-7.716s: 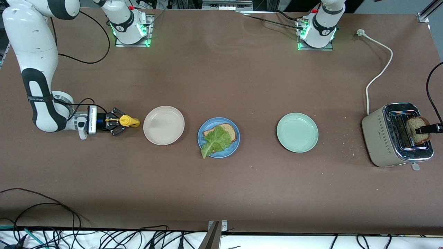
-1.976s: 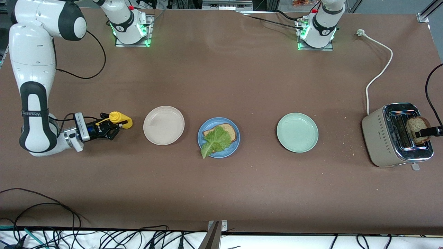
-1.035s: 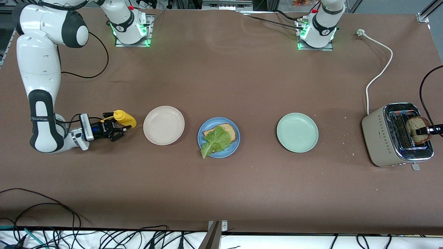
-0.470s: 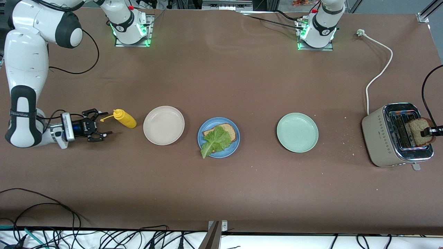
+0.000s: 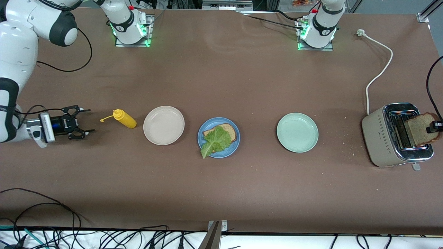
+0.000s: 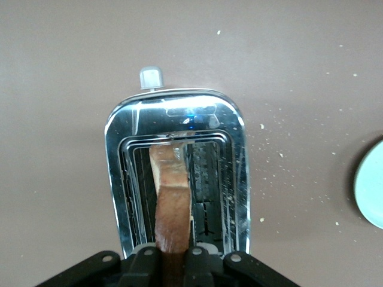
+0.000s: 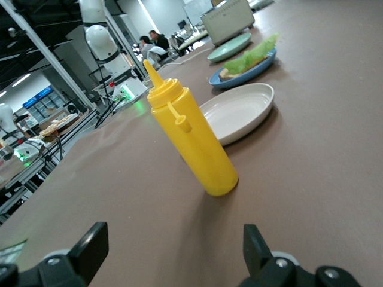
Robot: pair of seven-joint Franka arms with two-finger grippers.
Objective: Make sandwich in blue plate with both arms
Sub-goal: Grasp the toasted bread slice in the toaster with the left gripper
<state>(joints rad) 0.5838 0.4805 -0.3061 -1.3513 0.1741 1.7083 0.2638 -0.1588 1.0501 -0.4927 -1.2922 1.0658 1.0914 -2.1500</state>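
I see the brown table [image 5: 221,193] running the full width of the front view, with loose cables [image 5: 41,221] along its near edge.

Right arm [image 5: 17,52]: the right gripper [image 5: 83,122] hangs low near the right arm's end of the table, fingers spread wide, holding nothing. The yellow bottle [image 5: 124,119] stands upright on the table just clear of it, between the gripper and the beige plate [image 5: 163,125]. In the right wrist view both fingertips [image 7: 90,242] frame the bottle [image 7: 191,143] without touching it.

Left arm: mostly cut off at the frame edge. The left gripper [image 5: 434,127] is clamped on the second bread slice [image 5: 420,128], held over the toaster [image 5: 394,136]. In the left wrist view the slice [image 6: 172,209] shows edge-on, its far end still in the slot [image 6: 161,179]; I cannot tell how deep it sits.

The blue plate [image 5: 204,133] lies mid-table, between the beige plate and the pale green plate [image 5: 297,132]. On it lies a bread slice [image 5: 228,129], partly hidden by the lettuce leaf [image 5: 214,141], whose tip overhangs the rim.

Crumbs [image 5: 349,143] lie scattered near the toaster; its white cord [image 5: 380,69] runs away from the front camera to a loose plug.
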